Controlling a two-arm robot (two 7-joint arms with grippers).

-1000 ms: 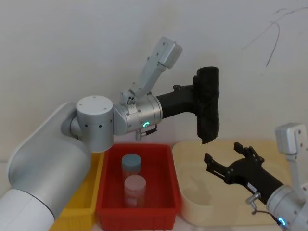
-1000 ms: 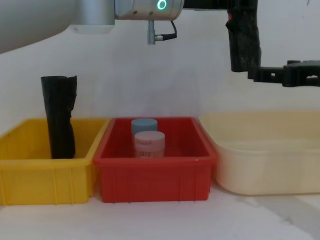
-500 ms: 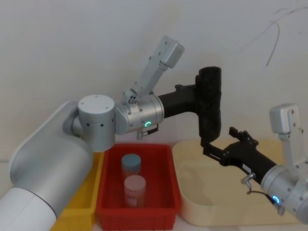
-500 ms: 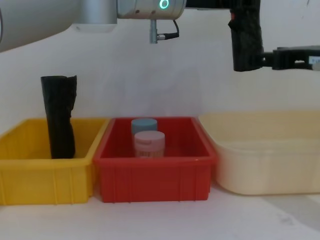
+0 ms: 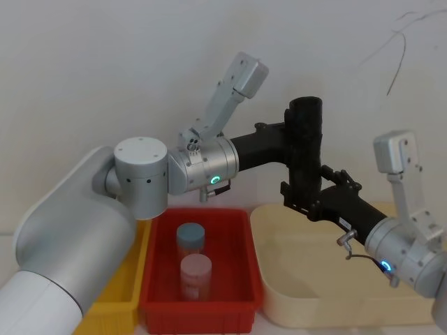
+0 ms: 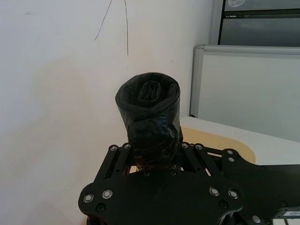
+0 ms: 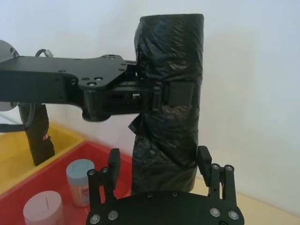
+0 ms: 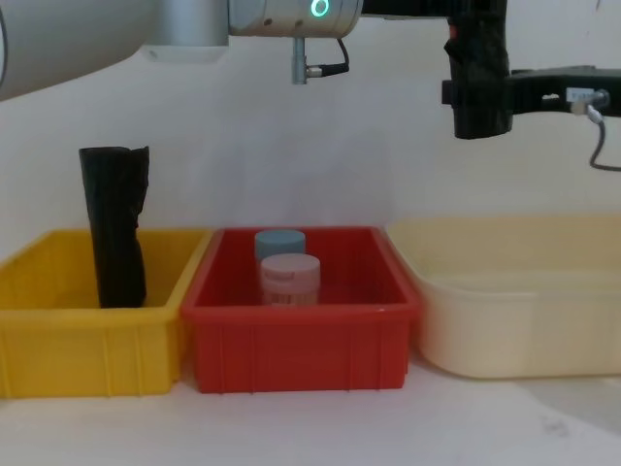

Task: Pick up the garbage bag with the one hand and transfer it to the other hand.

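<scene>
EDITOR: So where is the garbage bag (image 5: 305, 150) in this one?

STRINGER: High in the air, upright, above the cream tub, to the robot's right of the red bin. The left tool (image 7: 173, 97), on the green-ringed arm, pinches it across the upper middle, and the film puckers at the grip.

EDITOR: And the right tool (image 7: 158, 161)?

STRINGER: Spread, straddling the roll's lower end, well above the cream tub's rim. A sliver of wall shows between one side of the tool and the plastic, so I'd call it bracketing, not gripping.

EDITOR: What is the thing like?

STRINGER: Matte black film wound into a slim cylinder, wrinkled, with spiral folds at the top end and a loose flap at one side. It is likely light and soft enough to dent, and slick film may slide if pinched weakly. The free stretch below the left tool looks the sensible place to take it, square across the roll.

EDITOR: Anything else?

STRINGER: Two capped jars (image 8: 287, 277) stand inside the red bin. A yellow bin (image 8: 87, 359) just beside its left wall holds a thicker black roll (image 8: 114, 228). A cream tub (image 8: 505, 325) sits beside its right wall. All three containers look like hard moulded plastic.
</scene>
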